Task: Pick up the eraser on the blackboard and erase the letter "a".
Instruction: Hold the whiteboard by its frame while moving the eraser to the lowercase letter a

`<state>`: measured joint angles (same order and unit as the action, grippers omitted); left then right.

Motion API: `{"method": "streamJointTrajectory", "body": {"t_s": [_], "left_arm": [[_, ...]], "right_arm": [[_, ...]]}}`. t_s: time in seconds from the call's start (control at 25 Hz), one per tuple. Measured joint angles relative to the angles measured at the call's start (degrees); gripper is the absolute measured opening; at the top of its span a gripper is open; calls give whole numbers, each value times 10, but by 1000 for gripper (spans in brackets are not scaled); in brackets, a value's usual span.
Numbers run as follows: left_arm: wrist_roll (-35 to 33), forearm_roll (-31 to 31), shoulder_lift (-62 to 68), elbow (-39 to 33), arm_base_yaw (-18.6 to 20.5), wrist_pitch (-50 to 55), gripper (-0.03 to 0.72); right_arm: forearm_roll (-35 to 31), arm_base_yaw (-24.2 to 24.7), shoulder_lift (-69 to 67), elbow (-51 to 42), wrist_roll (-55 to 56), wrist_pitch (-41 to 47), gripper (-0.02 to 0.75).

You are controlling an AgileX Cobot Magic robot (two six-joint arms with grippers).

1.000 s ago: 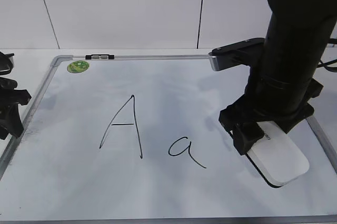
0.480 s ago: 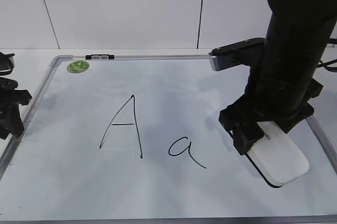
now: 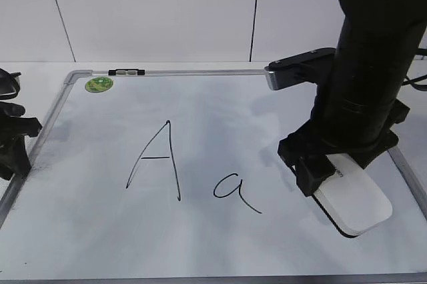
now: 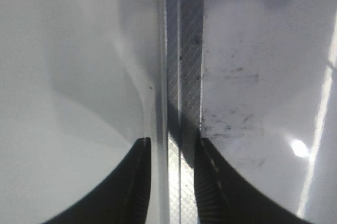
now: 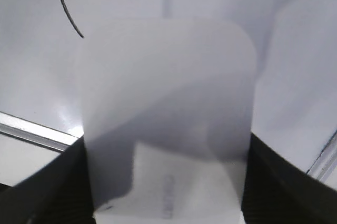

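The white eraser (image 3: 357, 201) lies on the blackboard (image 3: 220, 107) at the right, near its front edge. My right gripper (image 3: 325, 174) stands over its far end, shut on it, with one jaw on each long side. In the right wrist view the eraser (image 5: 168, 92) fills the space between the jaws (image 5: 166, 182). The small letter "a" (image 3: 233, 192) is written left of the eraser; only its tail (image 5: 68, 11) shows in the right wrist view. My left gripper (image 3: 13, 147) is open over the board's left frame (image 4: 184, 77), its jaws (image 4: 171, 182) on either side of it.
A tall capital "A" (image 3: 157, 161) is written left of the small "a". A green round sticker (image 3: 99, 84) sits at the board's far left corner, with a black clip (image 3: 127, 71) on the far frame. Grey smudges (image 4: 231, 77) mark the board by the left frame.
The right gripper and the eraser have stayed in place. The left gripper has shifted very slightly at the board's left edge.
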<state>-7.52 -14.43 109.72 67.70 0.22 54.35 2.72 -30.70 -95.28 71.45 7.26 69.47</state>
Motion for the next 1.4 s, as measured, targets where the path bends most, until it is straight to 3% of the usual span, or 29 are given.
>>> {"method": "streamJointTrajectory", "body": {"t_s": [0.36, 0.6, 1.4], "left_arm": [[0, -3, 5, 2, 0, 0, 166], [0, -4, 5, 2, 0, 0, 41], [0, -4, 5, 3, 0, 0, 33]], "right_arm": [[2, 0, 0, 0, -1, 0, 528], [3, 0, 0, 0, -1, 0, 528], [3, 0, -52, 18, -7, 0, 528]]}}
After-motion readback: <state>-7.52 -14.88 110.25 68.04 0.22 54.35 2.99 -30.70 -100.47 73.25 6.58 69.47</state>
